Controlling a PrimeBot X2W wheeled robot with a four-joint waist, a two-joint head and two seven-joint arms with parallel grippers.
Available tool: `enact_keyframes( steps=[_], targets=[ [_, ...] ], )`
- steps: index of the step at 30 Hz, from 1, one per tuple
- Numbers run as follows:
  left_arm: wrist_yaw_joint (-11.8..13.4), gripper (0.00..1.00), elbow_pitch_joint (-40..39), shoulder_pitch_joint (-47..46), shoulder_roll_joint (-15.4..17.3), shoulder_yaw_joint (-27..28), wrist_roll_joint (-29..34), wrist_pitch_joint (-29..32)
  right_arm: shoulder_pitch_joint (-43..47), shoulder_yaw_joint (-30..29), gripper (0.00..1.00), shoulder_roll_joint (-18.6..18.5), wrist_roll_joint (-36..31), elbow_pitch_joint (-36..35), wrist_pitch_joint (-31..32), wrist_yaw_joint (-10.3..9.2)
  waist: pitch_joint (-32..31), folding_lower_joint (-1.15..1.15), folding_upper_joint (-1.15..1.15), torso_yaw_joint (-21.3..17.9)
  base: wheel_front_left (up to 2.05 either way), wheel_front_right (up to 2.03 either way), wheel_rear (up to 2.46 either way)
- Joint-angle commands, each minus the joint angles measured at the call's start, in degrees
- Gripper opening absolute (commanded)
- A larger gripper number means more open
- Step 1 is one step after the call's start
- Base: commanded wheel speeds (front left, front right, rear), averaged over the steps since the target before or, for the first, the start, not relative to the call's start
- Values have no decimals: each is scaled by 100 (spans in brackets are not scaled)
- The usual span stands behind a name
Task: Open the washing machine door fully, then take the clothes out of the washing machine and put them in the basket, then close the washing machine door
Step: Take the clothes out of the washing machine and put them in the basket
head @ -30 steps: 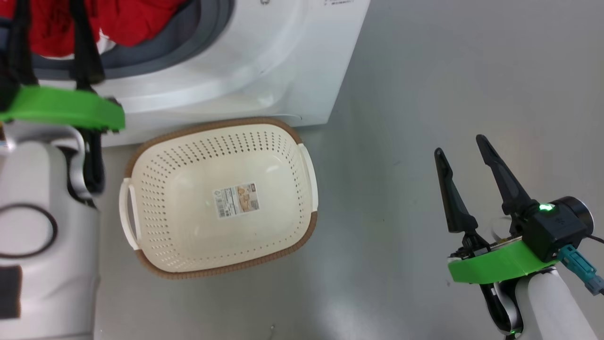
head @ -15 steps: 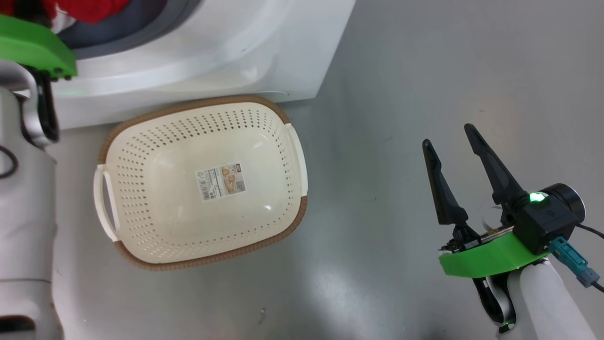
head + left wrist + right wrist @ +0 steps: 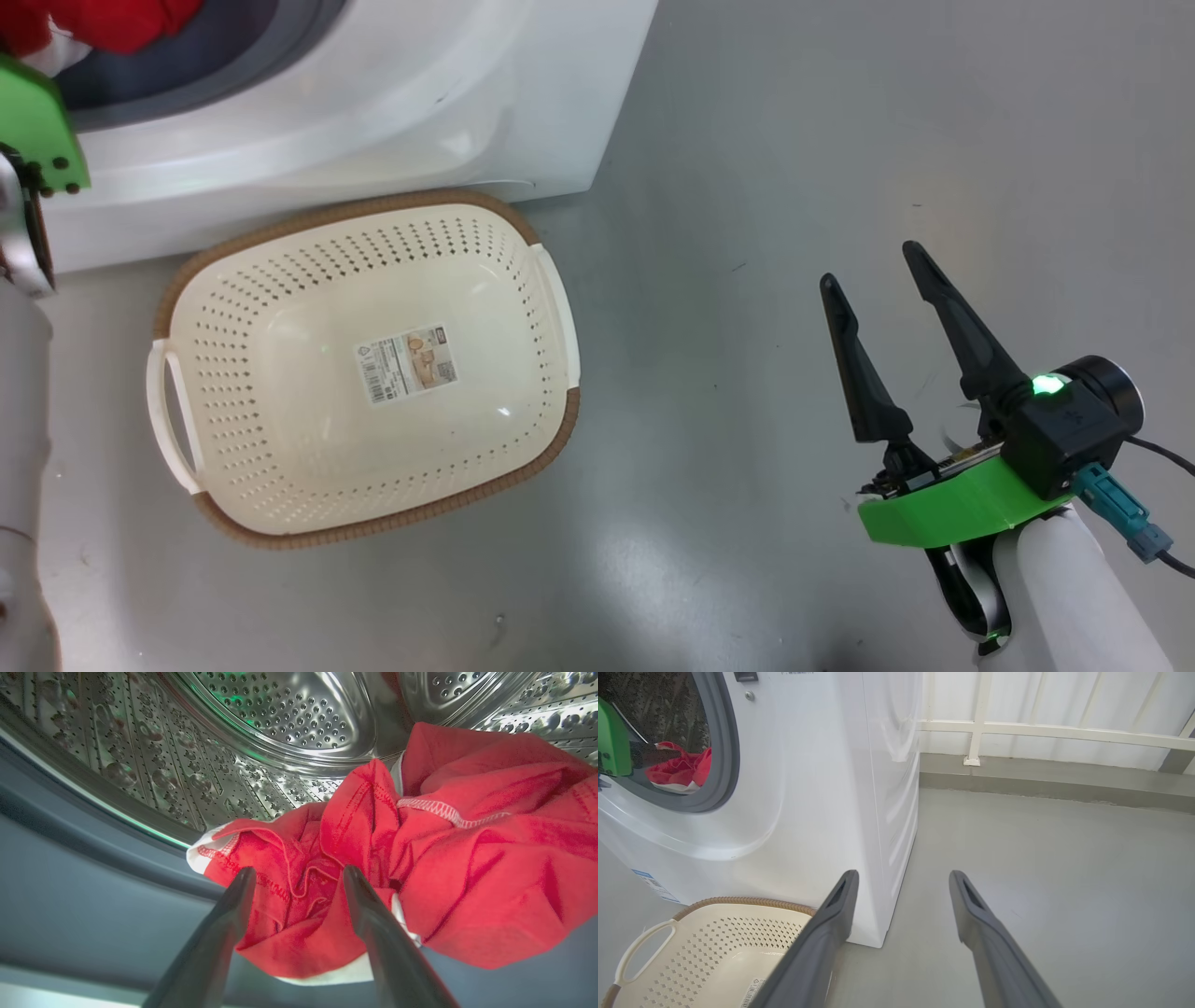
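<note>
Clothes (image 3: pixel 420 858): red fabric with white trim, bunched low in the mouth of the washing machine (image 3: pixel 373 112). The bundle lies on the lower curve of the perforated steel drum (image 3: pixel 280 709), and its front edge is at the grey gasket (image 3: pixel 731 742).

Left gripper (image 3: pixel 299 872): inside the machine opening and open. Its two dark fingers are spread to either side of a fold at the front of the bundle. Whether they touch the fabric cannot be told, and the jaws are not closed on it.

Basket (image 3: pixel 233 308): on the grey floor (image 3: pixel 794 140) just in front of the machine, with its brown rim close to the machine's base. White handles sit at both short ends. The barcode sticker (image 3: pixel 406 351) on its bottom shows in full.

Right gripper (image 3: pixel 868 264): open and holding nothing. It is over bare floor to the right of the basket, well apart from it.
</note>
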Motion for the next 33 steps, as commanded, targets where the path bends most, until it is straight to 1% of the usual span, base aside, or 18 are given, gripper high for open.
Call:
enact_keyframes(
  steps=[1,6,12,16,20,22,26,27,28,29,33],
  targets=[
    [62,100,-9,-80,353,39,31,24,105,129,100,3,8,-136,-36,36,-15,0,0,-31,0,0,0],
    [-2,100,416,-177,448,-34,31,388,149,157,100,3,42,-127,-36,36,-37,0,0,-100,0,0,0],
    [-118,100,635,-272,584,-34,-60,782,159,205,100,3,80,-122,-36,36,-25,0,0,-224,0,0,0],
    [-216,100,691,-302,638,-57,-104,906,190,222,100,3,102,-135,-36,36,-11,0,0,-276,0,0,0],
    [-249,100,721,-311,709,-168,-48,933,212,250,100,3,137,-151,-36,36,2,0,0,-321,0,0,0],
    [-313,100,736,-306,725,-206,-47,974,222,259,100,3,153,-166,-36,36,15,0,0,-337,0,0,0],
    [-344,100,756,-301,761,-275,-36,1005,223,281,100,3,179,-195,-36,36,64,0,0,-350,0,0,0],
    [-349,76,761,-298,765,-287,-39,1010,221,286,100,3,183,-199,-36,36,73,0,0,-349,0,0,0],
    [-355,25,765,-297,769,-304,-38,1012,220,289,100,3,188,-202,-36,36,82,0,0,-346,0,0,0],
    [-369,0,768,-299,769,-314,-44,1013,219,292,100,3,191,-202,-36,36,89,0,0,-343,0,0,0],
    [-425,0,770,-309,765,-341,-70,927,209,295,100,3,192,-195,-36,36,103,0,0,-328,0,0,0]
  ],
)
